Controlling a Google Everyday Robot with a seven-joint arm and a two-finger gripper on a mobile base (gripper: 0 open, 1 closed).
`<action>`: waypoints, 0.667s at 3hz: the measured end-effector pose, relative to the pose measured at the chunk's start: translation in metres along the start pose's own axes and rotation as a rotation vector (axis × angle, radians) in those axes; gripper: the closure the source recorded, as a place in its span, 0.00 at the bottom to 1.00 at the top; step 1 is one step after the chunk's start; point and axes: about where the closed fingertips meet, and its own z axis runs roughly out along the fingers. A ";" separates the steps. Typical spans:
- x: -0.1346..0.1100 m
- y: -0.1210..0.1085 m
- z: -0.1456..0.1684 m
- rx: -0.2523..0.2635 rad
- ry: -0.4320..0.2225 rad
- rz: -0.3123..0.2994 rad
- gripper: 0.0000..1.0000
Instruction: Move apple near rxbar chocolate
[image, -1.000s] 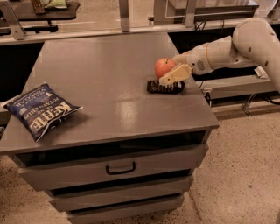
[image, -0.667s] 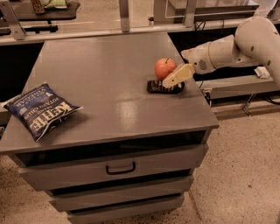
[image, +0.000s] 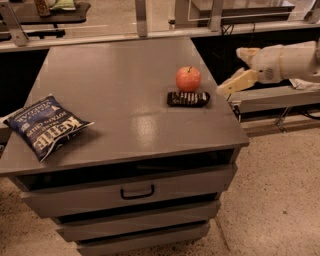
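Note:
The red-orange apple (image: 188, 78) stands upright on the grey cabinet top (image: 115, 90), toward its right side. The dark rxbar chocolate (image: 188, 99) lies flat just in front of the apple, almost touching it. My gripper (image: 231, 71) is off the right edge of the cabinet top, a short way right of the apple and the bar. It is open and empty, touching neither. One tan finger (image: 236, 82) points down-left toward the bar.
A blue Kettle chip bag (image: 44, 125) lies at the front left of the cabinet top. The cabinet has drawers with a handle (image: 137, 192) below. A low shelf (image: 270, 97) stands to the right, under the arm. Rails run behind.
The gripper moved away from the apple and drew back to the right, off the cabinet top. The apple stands behind the bar.

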 end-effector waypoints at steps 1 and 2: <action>-0.007 -0.026 -0.063 0.089 -0.102 -0.070 0.00; -0.011 -0.029 -0.067 0.098 -0.109 -0.082 0.00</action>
